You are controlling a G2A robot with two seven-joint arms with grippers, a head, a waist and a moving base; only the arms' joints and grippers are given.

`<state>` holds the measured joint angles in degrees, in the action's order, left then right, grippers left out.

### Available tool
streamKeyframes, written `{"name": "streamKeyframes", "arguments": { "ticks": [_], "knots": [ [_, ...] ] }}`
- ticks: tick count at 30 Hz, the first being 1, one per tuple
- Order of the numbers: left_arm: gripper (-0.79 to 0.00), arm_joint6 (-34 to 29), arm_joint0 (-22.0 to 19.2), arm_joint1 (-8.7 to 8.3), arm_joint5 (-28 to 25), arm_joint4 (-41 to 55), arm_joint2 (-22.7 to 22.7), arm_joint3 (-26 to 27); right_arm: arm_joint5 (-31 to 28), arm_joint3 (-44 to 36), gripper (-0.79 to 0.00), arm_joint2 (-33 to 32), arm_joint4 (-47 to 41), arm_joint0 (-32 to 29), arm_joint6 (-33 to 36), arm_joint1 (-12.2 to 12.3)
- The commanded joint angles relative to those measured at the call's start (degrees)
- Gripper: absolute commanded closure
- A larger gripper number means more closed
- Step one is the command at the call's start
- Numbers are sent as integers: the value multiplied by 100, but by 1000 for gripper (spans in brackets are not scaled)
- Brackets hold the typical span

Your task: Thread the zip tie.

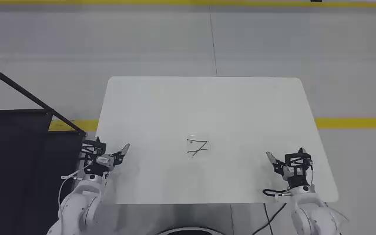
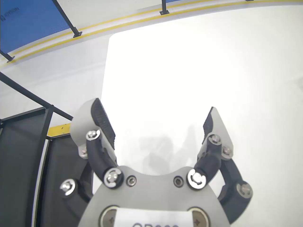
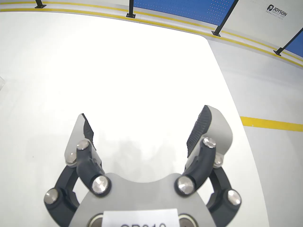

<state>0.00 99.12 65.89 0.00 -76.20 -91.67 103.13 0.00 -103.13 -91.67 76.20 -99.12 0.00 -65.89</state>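
A thin black zip tie (image 1: 197, 147) lies bent on the white table (image 1: 235, 106), near the middle toward the front. My left gripper (image 1: 108, 151) sits at the table's front left edge, open and holding nothing; its wrist view shows the fingers (image 2: 104, 124) spread wide around the gripper (image 2: 155, 109) gap over bare tabletop. My right gripper (image 1: 288, 157) sits near the front right corner, also open and holding nothing, as the right wrist view of the gripper (image 3: 144, 113) confirms. Both grippers are well apart from the zip tie.
A black frame with dark panels (image 1: 29, 147) stands just left of the table beside the left arm. Yellow floor lines (image 1: 346, 123) run beside and behind the table. A black cable (image 1: 271, 211) hangs by the right arm at the front edge.
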Motion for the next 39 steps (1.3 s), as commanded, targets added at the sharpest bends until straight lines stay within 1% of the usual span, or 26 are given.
{"name": "streamKeyframes", "arguments": {
  "ticks": [1, 10, 15, 17, 18, 20, 22, 24, 26, 29, 32, 35, 36, 39],
  "knots": [
    [-785, 0, 0, 0, 0, 0, 0, 0, 0, 0, -785, 0, 0, 0, 0, 0],
    [-785, 0, -4, 3, -50, 60, 14, 13, 0, 0, -785, 0, 0, 0, 0, 0],
    [-785, -378, -133, 7, -747, 734, 53, 81, 0, 0, -785, 0, 0, 0, 0, 0],
    [-785, -750, -223, 4, -1129, 1187, 75, 87, 0, 0, -785, 0, 0, 0, 0, 0],
    [-785, -1181, -348, -8, -1416, 1589, 44, 110, 0, 0, -785, 0, 0, 0, 0, 0],
    [-785, -1632, -521, -25, -1627, 1829, 27, 166, 0, 0, -785, 0, 0, 0, 0, 0],
    [-785, -2106, -700, -32, -1930, 2328, 95, 225, 0, 0, -785, 0, 0, 0, 0, 0],
    [-785, -2542, -899, -45, -2067, 2667, 116, 268, 0, 0, -785, 0, 0, 0, 0, 0],
    [-785, -3017, -1107, -52, -2185, 3067, 236, 291, 0, 0, -785, 0, 0, 0, 0, 0],
    [-785, -3478, -1387, -56, -2137, 3410, 362, 258, 0, 0, -785, 0, 0, 0, 0, 0],
    [-785, -3963, -1703, -46, -1825, 3668, 583, 212, 0, 0, -785, 0, 0, 0, 0, 0],
    [-785, -4533, -1986, -33, -1604, 4245, 793, 135, 0, 0, -785, 0, 0, 0, 0, 0],
    [-785, -4642, -2051, -41, -1599, 4228, 792, 149, 0, 0, -785, 0, 0, 0, 0, 0],
    [-785, -4642, -2051, -41, -1599, 4228, 792, 149, 0, 0, -785, 0, 0, 0, 0, 0]
  ]
}}
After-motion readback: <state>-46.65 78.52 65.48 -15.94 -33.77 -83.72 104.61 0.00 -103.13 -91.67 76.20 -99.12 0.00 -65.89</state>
